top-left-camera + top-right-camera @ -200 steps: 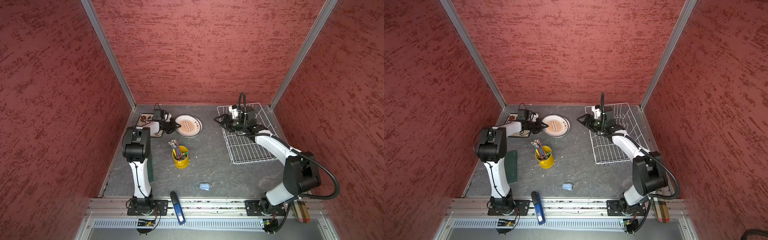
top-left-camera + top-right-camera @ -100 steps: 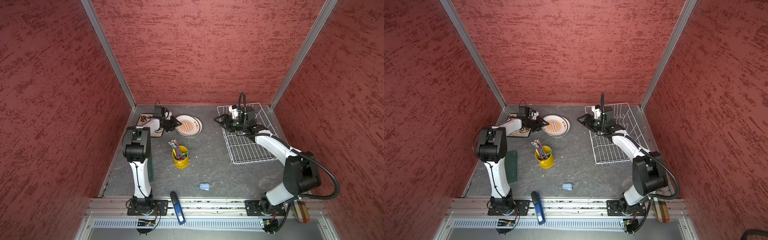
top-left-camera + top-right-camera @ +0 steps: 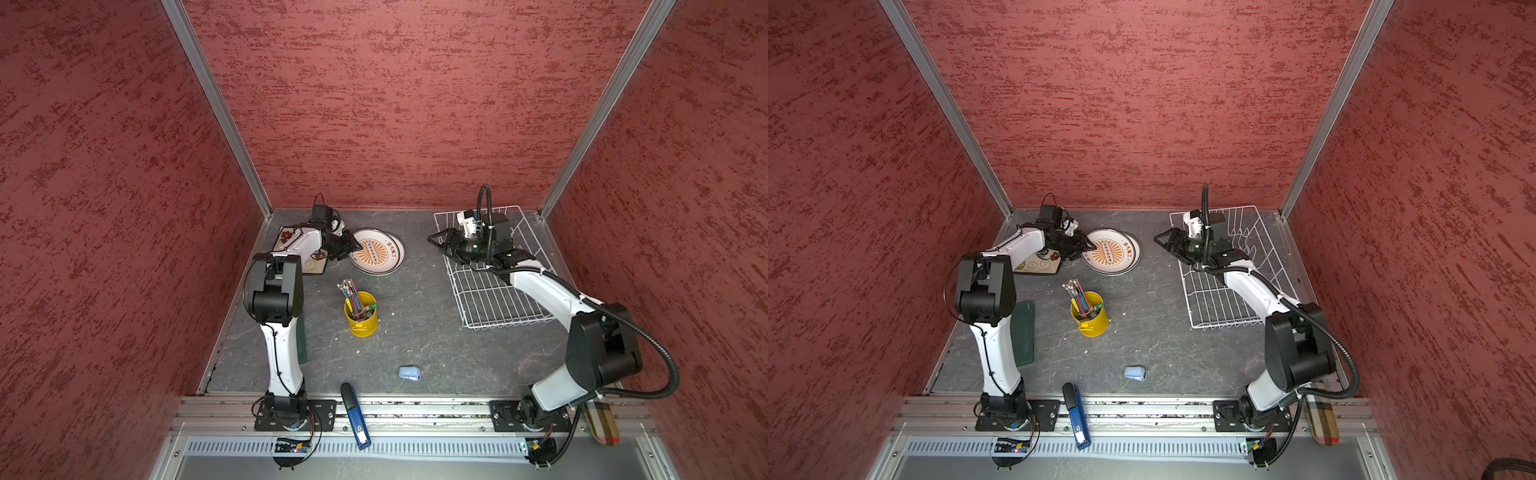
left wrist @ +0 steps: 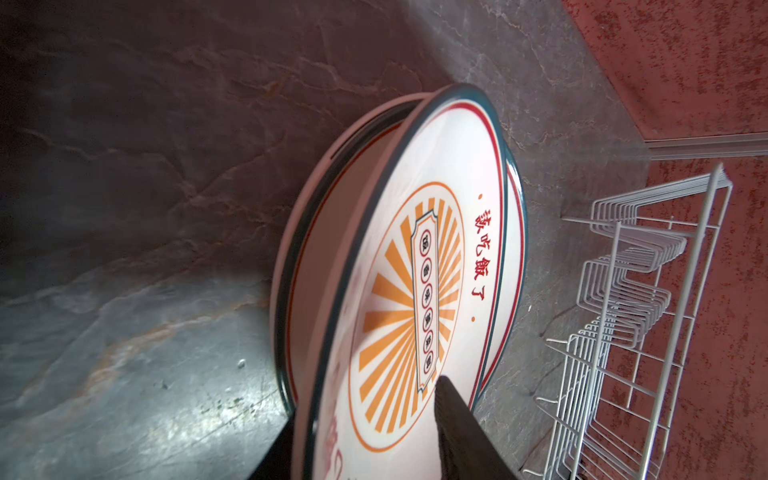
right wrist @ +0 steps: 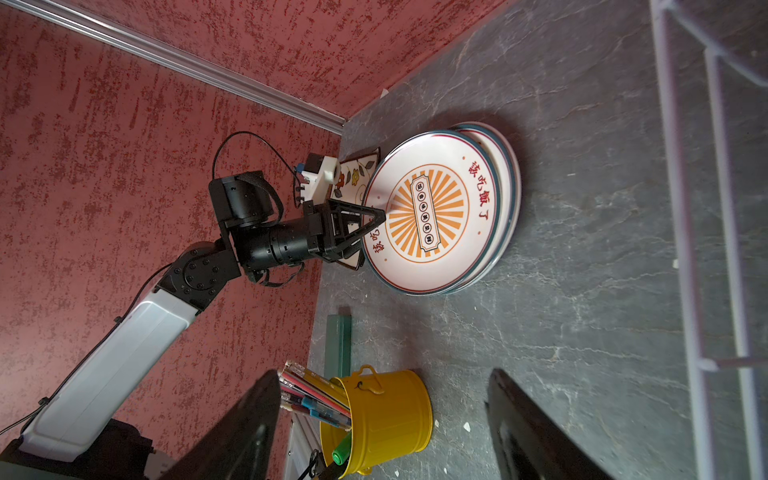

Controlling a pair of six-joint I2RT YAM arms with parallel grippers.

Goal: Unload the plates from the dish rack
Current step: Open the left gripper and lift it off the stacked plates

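The left tool [image 5: 376, 224] has parted astride the top round plate [image 5: 432, 212]; right tool [image 3: 436, 244] stays wide, empty.

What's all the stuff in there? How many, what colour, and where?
round white plates with orange sunburst centres: two, white and orange, stacked at the far left of the grey stone-look table
square cream flowered plate: at least one, cream, under the left arm beside the round plates
white wire dish rack: one, white, far right
yellow metal cup of pencils: one, yellow, middle
dark green flat board: one, green, beside the left arm's base
small light blue object: one, blue, near the front
long blue tool: one, blue, on the front rail
striped flat thing: one, brownish, front right corner
left gripper: black, fingers either side of the top round plate's edge
right gripper: black, open, over the rack's far left corner
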